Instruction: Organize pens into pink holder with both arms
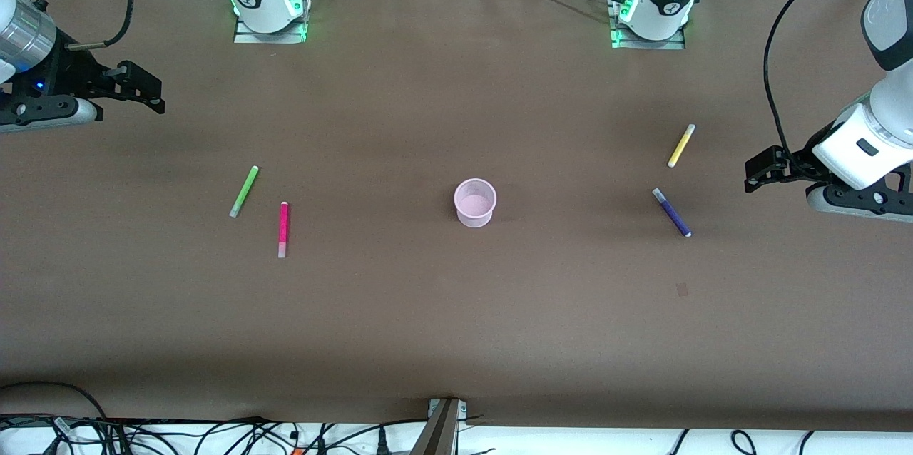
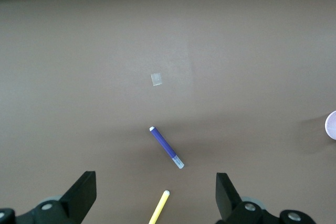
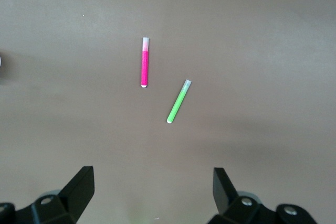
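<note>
Plastic pens look light, stiff and probably slick; pinch each mid-barrel. Green pen [image 1: 244,191] and pink pen [image 1: 283,229] lie toward the right arm's end of the table, yellow pen [image 1: 681,145] and purple pen [image 1: 672,212] toward the left arm's, the empty pink holder [image 1: 475,202] between. Left gripper [image 1: 757,174] and right gripper [image 1: 146,89] hover at their own ends, jaws apart.

A brown table covering [image 1: 442,312] is being shown spread flat across the whole work surface, with faint creases visible in it. A small pale rectangular patch [image 1: 682,289], resembling a scrap of tape, is being seen lying flat on this covering toward the left arm's end of the table, in the part nearer to the front camera; it is being shown again in the left wrist view [image 2: 156,79]. Along the edge nearest the front camera, a white strip is being displayed on which tangled black cables [image 1: 214,436] are lying, and a grey metal bracket [image 1: 441,426] is being seen at the middle of that edge.
</note>
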### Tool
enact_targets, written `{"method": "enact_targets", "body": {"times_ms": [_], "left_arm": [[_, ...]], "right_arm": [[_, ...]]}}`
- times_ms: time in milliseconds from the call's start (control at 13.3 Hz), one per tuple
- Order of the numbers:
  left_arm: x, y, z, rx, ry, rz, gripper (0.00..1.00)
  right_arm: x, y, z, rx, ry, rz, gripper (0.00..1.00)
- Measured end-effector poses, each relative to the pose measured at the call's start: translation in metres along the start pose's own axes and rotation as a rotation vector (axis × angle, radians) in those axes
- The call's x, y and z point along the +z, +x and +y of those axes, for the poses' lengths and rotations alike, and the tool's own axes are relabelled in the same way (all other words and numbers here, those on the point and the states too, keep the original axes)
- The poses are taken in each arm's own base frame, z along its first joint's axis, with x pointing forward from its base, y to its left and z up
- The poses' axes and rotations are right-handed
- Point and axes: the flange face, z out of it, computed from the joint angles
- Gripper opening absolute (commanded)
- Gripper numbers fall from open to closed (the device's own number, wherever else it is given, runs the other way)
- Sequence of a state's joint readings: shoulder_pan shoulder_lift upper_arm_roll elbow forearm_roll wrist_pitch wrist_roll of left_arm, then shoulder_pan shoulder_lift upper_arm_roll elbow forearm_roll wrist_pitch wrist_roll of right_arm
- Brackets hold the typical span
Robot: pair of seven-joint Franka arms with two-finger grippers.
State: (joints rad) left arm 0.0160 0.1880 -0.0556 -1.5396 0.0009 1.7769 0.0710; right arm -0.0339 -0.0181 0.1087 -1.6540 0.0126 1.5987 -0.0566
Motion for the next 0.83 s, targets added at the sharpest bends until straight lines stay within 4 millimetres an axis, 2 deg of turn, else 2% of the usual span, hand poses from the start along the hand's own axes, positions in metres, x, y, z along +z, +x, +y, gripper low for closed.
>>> {"method": "enact_targets", "body": {"times_ms": [226,828], "left_arm": [[0.0,0.0,0.0006,0.001,0.0,0.0,1.0],[-0.0001,0.0002,0.0019,0.003,0.0,0.0,1.0]], "right_arm": [[0.0047,-0.0017,0.0017,0.016,0.0,-0.012,1.0],[0.0027,-0.0014,0.002,0.016,-0.001,-0.001,1.0]]}}
